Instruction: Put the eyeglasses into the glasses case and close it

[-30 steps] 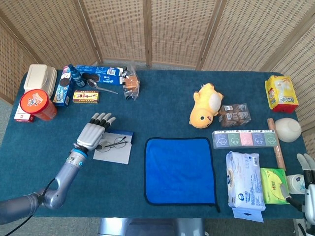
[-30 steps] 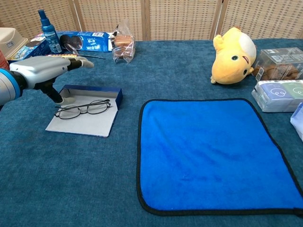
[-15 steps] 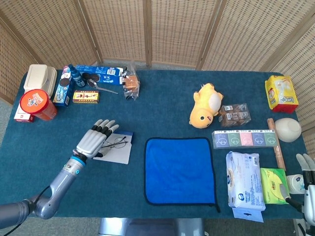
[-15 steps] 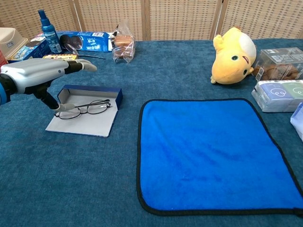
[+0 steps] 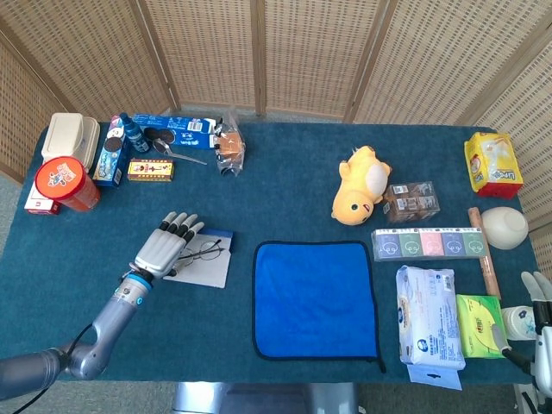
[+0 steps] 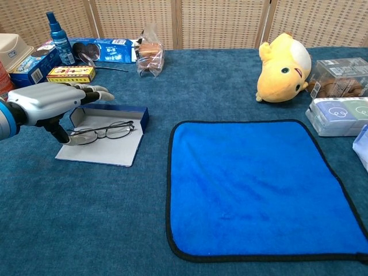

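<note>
Fingers outstretched, the silver left hand (image 6: 46, 102) hovers at the left side of the table, its dark thumb dipping toward the near-left end of the thin wire-framed eyeglasses (image 6: 102, 131) — whether it touches the frame, I cannot tell. The glasses lie folded across the flat grey-and-navy glasses case (image 6: 106, 144), which sits open, its navy wall at the far edge. Nothing is pinched yet, and the lid is not closed. Trouble spot: that thumb could snag a temple and drag the light frame off the case onto the teal cloth-covered table (image 6: 230, 80), or nudge the case itself. Right of the case lies the bright blue square mat (image 6: 259, 184). Far right and near, in the head view, the white right hand (image 5: 542, 332) waits at the table's edge, fingers spread, holding nothing.
</note>
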Available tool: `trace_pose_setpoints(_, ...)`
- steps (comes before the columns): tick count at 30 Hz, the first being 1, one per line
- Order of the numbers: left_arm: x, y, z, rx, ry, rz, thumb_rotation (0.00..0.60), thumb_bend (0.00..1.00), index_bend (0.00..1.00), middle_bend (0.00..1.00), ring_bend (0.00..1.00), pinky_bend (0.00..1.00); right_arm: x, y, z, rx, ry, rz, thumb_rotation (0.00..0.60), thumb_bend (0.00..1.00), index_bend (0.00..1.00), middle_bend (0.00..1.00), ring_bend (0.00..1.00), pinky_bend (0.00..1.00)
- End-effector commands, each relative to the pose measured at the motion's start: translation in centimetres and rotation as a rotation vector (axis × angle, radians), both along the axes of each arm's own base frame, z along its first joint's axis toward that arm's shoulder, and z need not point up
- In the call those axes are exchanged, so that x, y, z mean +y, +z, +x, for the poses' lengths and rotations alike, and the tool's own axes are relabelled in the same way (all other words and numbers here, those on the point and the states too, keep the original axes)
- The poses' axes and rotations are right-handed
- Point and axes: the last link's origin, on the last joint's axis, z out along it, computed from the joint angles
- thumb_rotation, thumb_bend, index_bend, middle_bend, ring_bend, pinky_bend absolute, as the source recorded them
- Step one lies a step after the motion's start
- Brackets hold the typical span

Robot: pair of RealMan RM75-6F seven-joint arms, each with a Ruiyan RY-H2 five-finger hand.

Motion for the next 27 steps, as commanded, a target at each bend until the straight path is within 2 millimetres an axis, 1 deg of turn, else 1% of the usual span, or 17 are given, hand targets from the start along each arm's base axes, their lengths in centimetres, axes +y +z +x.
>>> trace_pose_setpoints(1,0.6,-0.2,0.2,0.013,-0.007,0.013,0.6,0.28,0.0,0.0,0.0,0.0,0.0,0.0,0.0,0.0,0.001,-0.002,0.6,0.28,0.09,0.09,0.0,0.08)
trace_pose_setpoints(3,1.2,-0.2,0.4,0.016,-0.006,0.021,0.6,0.28,0.0,0.0,0.0,0.0,0.1,0.1,0.0,0.001,0.002,-0.004,0.6,0.28,0.09,0.09,0.0,0.08)
trace_pose_setpoints(5,2.4,-0.3,1.3,0.016,-0.021,0.047,0.6,0.28,0.0,0.0,0.0,0.0,0.2,0.0,0.1,0.0,0.0,-0.003,0.6,0.28,0.09,0.09,0.0,0.08)
trace_pose_setpoints(6,2.7,-0.4,1.4,0.013,-0.023,0.052,0.6,0.28,0.0,0.0,0.0,0.0,0.2,0.0,0.1,0.0,-0.001,-0.004,0.6,0.28,0.09,0.09,0.0,0.08)
trace_pose_setpoints(13,3.7,-0.6,2.2,0.007,-0.031,0.066,0.6,0.28,0.0,0.0,0.0,0.0,0.5,0.2,0.0,0.0,-0.005,-0.011,0.6,0.28,0.09,0.09,0.0,0.08)
trace_pose_setpoints(22,4.2,-0.7,2.7,0.001,-0.023,0.068,0.6,0.28,0.0,0.0,0.0,0.0,0.5,0.2,0.0,-0.004,-0.004,-0.011,0.6,0.28,0.09,0.09,0.0,0.08)
trace_pose_setpoints(25,4.0,-0.6,2.7,-0.013,-0.013,0.05,0.6,0.28,0.0,0.0,0.0,0.0,0.5,0.3,0.0,-0.006,-0.003,-0.012,0.6,0.28,0.09,0.09,0.0,0.08)
trace_pose_setpoints(27,3.5,-0.5,2.6,-0.014,-0.018,0.046,0.6,0.28,0.0,0.0,0.0,0.0,0.5,0.2,-0.1,-0.008,-0.007,-0.012,0.6,0.28,0.09,0.09,0.0,0.08)
